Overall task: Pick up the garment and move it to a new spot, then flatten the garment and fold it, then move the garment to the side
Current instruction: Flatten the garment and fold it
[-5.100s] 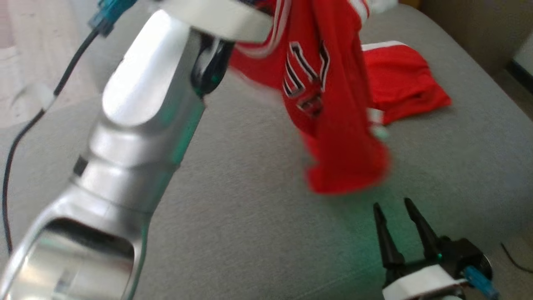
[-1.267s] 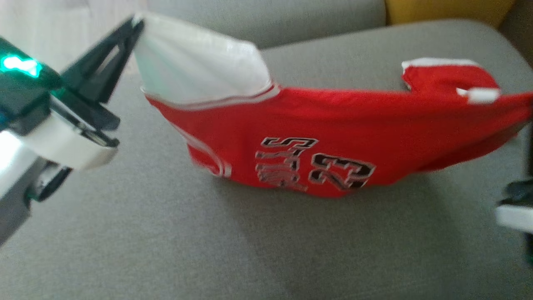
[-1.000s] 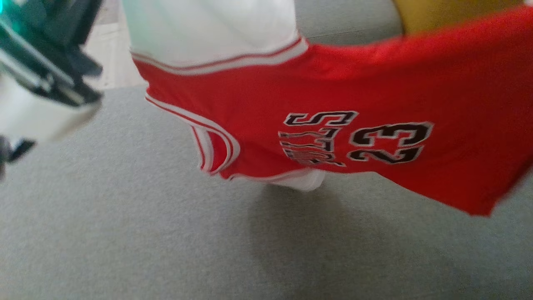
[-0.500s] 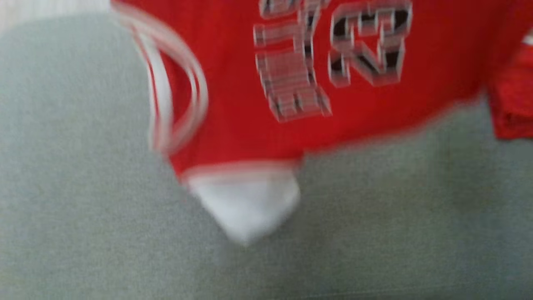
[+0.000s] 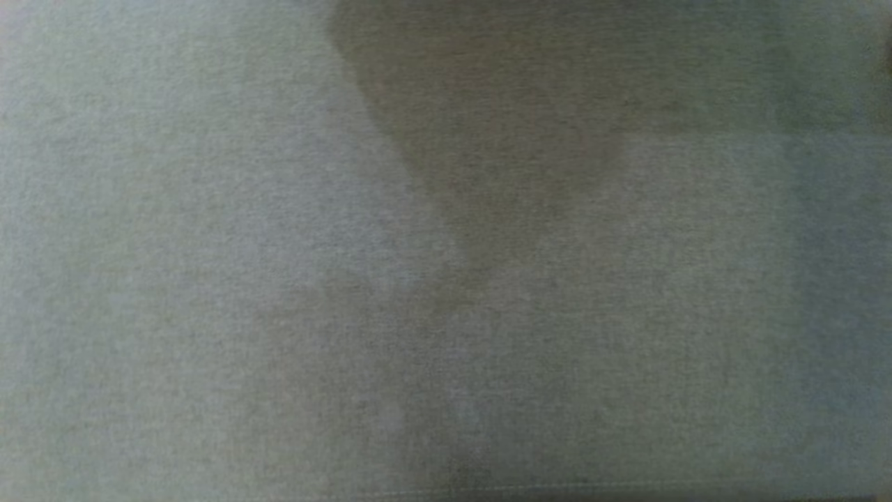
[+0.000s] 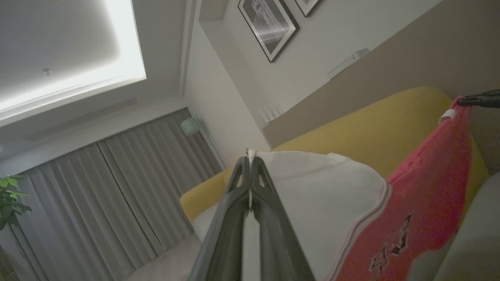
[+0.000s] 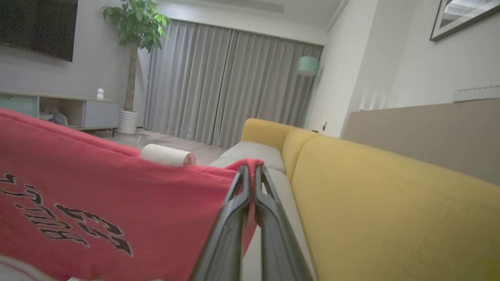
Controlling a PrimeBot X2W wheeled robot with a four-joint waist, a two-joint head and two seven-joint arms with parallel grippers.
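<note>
We are holding the garment [image 7: 117,183], lower left in the right wrist view, left gripper [image 6: 249,158] clamped on its white corner, right gripper [image 7: 252,168] clamped on its red edge; thin bites are risking a slip.

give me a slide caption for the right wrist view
Right claw shut on an edge of the red jersey, the cloth stretched out beside a yellow sofa back.

Grey sofa seat [image 5: 174,279], soft shadow [image 5: 502,139] on it, yellow backrest [image 7: 390,218]

A yellow sofa [image 7: 390,203] with grey seat cushions [image 5: 209,279] stands near grey curtains [image 7: 234,82] and a potted plant [image 7: 134,23].
</note>
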